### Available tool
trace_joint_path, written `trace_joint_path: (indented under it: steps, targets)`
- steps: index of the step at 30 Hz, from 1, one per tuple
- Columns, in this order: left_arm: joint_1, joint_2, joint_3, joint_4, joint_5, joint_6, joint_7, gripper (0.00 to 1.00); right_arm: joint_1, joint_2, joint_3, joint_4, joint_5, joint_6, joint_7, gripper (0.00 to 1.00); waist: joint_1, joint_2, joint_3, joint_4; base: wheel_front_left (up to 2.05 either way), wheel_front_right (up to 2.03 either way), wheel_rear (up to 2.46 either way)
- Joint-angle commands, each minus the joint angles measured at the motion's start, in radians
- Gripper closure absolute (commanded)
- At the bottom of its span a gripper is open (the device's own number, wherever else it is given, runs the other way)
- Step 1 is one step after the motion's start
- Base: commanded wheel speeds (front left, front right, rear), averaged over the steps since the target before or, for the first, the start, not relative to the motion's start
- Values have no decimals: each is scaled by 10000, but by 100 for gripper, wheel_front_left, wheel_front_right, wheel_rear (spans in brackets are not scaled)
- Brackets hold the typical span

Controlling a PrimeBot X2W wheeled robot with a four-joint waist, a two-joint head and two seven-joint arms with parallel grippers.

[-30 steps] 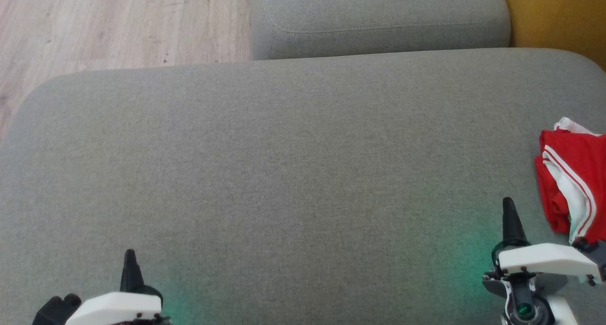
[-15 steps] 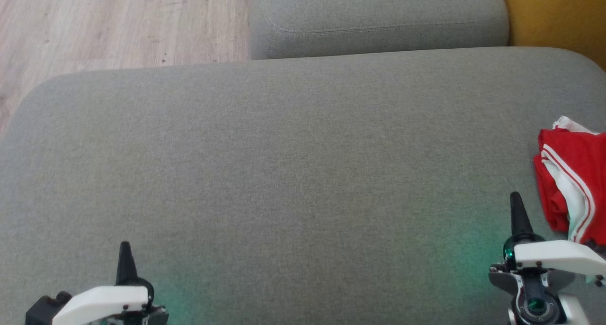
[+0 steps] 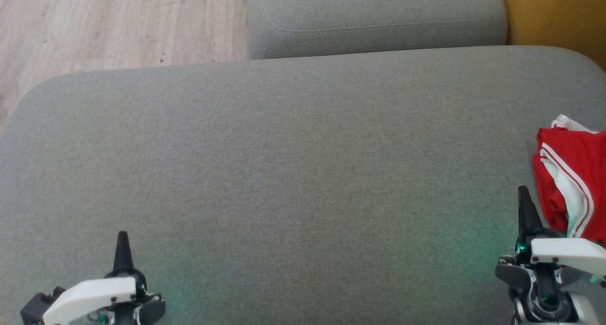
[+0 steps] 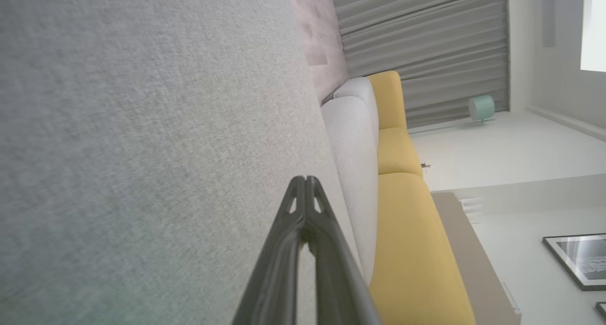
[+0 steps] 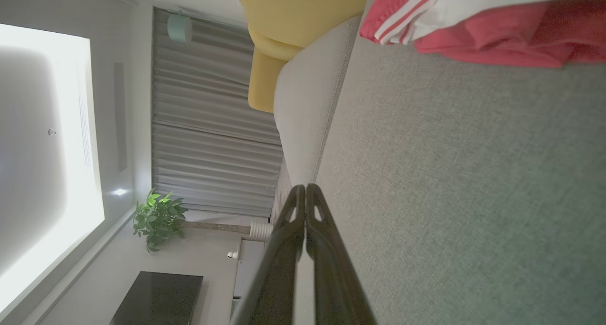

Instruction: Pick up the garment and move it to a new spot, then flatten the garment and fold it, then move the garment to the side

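Garment (image 3: 575,183) lies folded on the cushion (image 3: 284,173); right gripper (image 3: 522,191) beside it and left gripper (image 3: 122,235) clenched, empty.

- A big grey cushion (image 3: 284,164) is the soft place that holds things. Its cloth looks rough and its corners are round.
- A garment (image 3: 575,173) lies right on it, at the far right side. It is red with thin white stripes and a white part, all folded up. The edge of the head view cuts it off.
- A smaller grey cushion (image 3: 374,17) sits against the big one's back edge.
- A pale wooden floor (image 3: 94,26) shows past the back left corner.
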Motion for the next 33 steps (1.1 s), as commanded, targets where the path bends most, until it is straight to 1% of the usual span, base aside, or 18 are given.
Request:
trace_joint_path:
  steps: [1, 21, 33]
  targets:
    - [-544, 43, 385, -407, -215, -103, 88, 100, -295, -48, 151, -449, 238, 29, 71, 100, 0, 0, 1, -2, 0, 0, 0]
    - [-751, 50, 691, -842, -2408, -376, 684, 100, -257, -56, -137, -1051, 2551, 35, 670, 100, 0, 0, 24, -63, 0, 0, 0]
    - [-751, 50, 691, -843, -2408, -376, 684, 100, -257, -56, -137, -1051, 2551, 35, 670, 100, 0, 0, 24, -63, 0, 0, 0]
